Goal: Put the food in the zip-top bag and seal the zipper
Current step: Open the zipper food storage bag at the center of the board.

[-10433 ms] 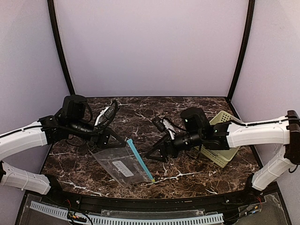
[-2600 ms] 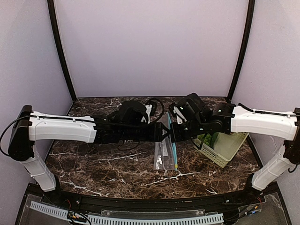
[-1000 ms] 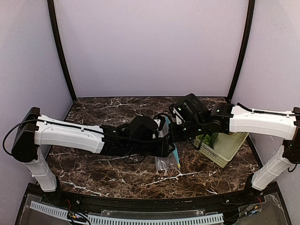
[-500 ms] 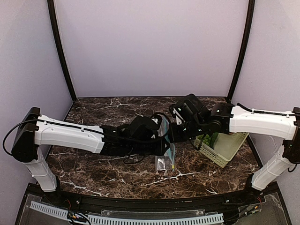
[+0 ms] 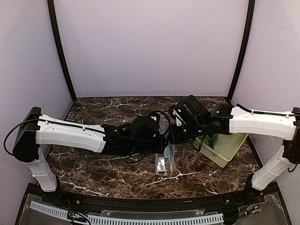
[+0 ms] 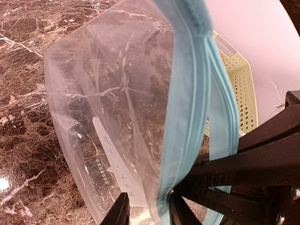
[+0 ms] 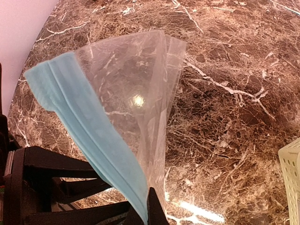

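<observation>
The clear zip-top bag (image 5: 164, 162) hangs over the middle of the table between both grippers, its lower end with the white label near the marble. My right gripper (image 5: 173, 136) (image 7: 150, 202) is shut on the teal zipper (image 7: 89, 122) at one lip. My left gripper (image 5: 164, 143) (image 6: 147, 210) reaches in from the left. Its two fingers stand apart, with the bag's other lip and its zipper strip (image 6: 187, 108) between them, the strip lying against the right finger. Part of the food, a green vegetable (image 5: 209, 139), shows in the basket behind the right arm.
A pale green slotted basket (image 5: 228, 149) (image 6: 241, 89) stands at the right of the table, just past the right wrist. The two arms meet nose to nose at the centre. Purple walls close in the back and sides.
The left jaws have narrowed around the bag's lip. The left wrist has drawn slightly back and up, and the bag now hangs narrower and more edge-on. The right gripper has kept its hold.
</observation>
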Robot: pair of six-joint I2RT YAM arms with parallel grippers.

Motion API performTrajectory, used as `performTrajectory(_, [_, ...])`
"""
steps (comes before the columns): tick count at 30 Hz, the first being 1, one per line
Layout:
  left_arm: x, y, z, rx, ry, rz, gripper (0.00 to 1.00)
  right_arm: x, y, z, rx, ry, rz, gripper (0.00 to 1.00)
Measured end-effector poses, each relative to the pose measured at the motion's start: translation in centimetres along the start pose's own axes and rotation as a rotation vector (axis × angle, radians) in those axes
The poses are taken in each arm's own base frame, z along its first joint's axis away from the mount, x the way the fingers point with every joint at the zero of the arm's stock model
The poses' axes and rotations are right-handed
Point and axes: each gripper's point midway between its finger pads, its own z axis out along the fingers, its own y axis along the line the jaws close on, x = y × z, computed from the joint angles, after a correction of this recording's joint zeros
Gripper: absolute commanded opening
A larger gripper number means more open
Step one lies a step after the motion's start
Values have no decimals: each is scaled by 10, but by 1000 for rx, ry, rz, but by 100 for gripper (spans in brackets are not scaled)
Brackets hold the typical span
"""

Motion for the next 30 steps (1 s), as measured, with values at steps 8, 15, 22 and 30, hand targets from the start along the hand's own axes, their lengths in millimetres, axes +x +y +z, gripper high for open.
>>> performTrajectory(8, [0, 7, 7, -14, 5, -20, 5, 3, 1, 1, -3, 4, 2, 0])
performTrajectory(15, [-1, 5, 7, -1, 4, -15, 1, 4, -4, 1, 13, -2, 16, 0])
performTrajectory(22, [-11, 7, -7, -14, -19, 20, 1, 5, -17, 0, 79, -9, 44, 0])
performTrajectory(30, [-35, 3, -40, -2, -77, 45, 1, -2, -33, -6, 125, -37, 100, 0])
